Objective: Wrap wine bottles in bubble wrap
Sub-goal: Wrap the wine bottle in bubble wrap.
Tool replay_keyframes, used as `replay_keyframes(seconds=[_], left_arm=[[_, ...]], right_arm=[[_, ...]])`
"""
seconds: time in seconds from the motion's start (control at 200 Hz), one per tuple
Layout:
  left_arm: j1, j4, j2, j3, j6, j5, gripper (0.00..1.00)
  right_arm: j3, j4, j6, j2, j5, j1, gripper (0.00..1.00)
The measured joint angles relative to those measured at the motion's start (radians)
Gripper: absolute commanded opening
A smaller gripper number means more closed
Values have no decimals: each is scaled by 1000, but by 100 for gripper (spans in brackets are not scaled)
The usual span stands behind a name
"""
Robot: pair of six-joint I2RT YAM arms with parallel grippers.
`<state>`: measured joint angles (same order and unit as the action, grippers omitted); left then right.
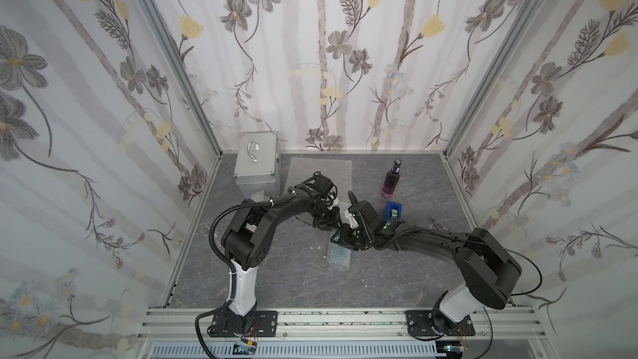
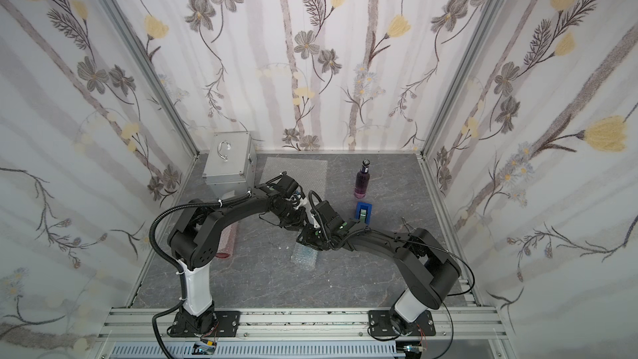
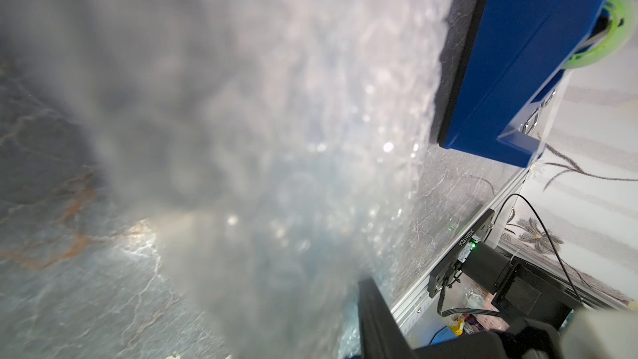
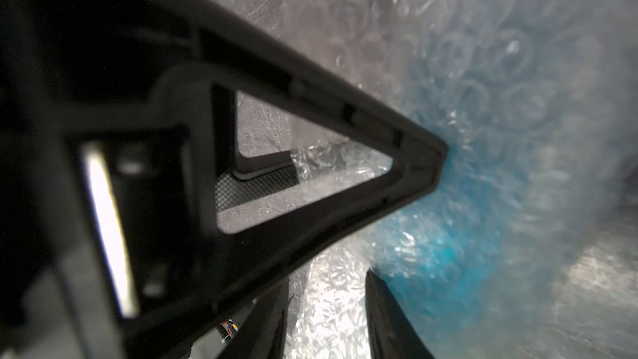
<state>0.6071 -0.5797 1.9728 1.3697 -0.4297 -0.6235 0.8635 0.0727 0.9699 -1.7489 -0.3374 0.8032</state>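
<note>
While bubble wrap point(image 4: 483, 63) swathes the blue bottle point(image 4: 442, 257), both jaws' state unclear, purple bottle point(image 1: 390, 184) label point(image 1: 394, 168) illegible.

A robot test cell in a lab; floral wallpaper panels point(image 1: 328, 63) sit in bare aluminium posts point(image 1: 182, 74) on three sides; a grey marble-print bench point(image 1: 276, 278) fills the lower centre; two black robot arms point(image 1: 248, 233) point(image 1: 483, 257) are bolted to an extruded rail point(image 1: 328, 319) along the bottom edge, above a slotted cable duct point(image 1: 293, 350).

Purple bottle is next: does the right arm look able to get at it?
Probably yes: the purple bottle stands unwrapped in the open; only the tape dispenser sits near the way.
</note>
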Motion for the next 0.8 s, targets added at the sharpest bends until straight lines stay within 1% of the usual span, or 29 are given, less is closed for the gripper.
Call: replay_keyframes(seconds=[0.135, 0.235, 0.365, 0.47, 0.72, 0.799], left_arm=[[1, -2, 0, 0, 0, 19, 50], [0, -10, -2, 0, 0, 40, 55], [-4, -30, -26, 1, 1, 80, 56], [-10, -34, -49, 0, 5, 106, 56], [-8, -36, -53, -17, 16, 96, 57], [-8, -35, -43, -16, 19, 82, 56]], right_arm=[[-68, -68, 12, 33, -16, -15, 38], [-124, -132, 18, 55, -24, -27, 36], [-178, -190, 32, 77, -54, -59, 35], [-198, -203, 36, 91, -66, -72, 36], [-217, -197, 32, 120, -76, -97, 35], [-221, -190, 28, 129, -76, -103, 35]])
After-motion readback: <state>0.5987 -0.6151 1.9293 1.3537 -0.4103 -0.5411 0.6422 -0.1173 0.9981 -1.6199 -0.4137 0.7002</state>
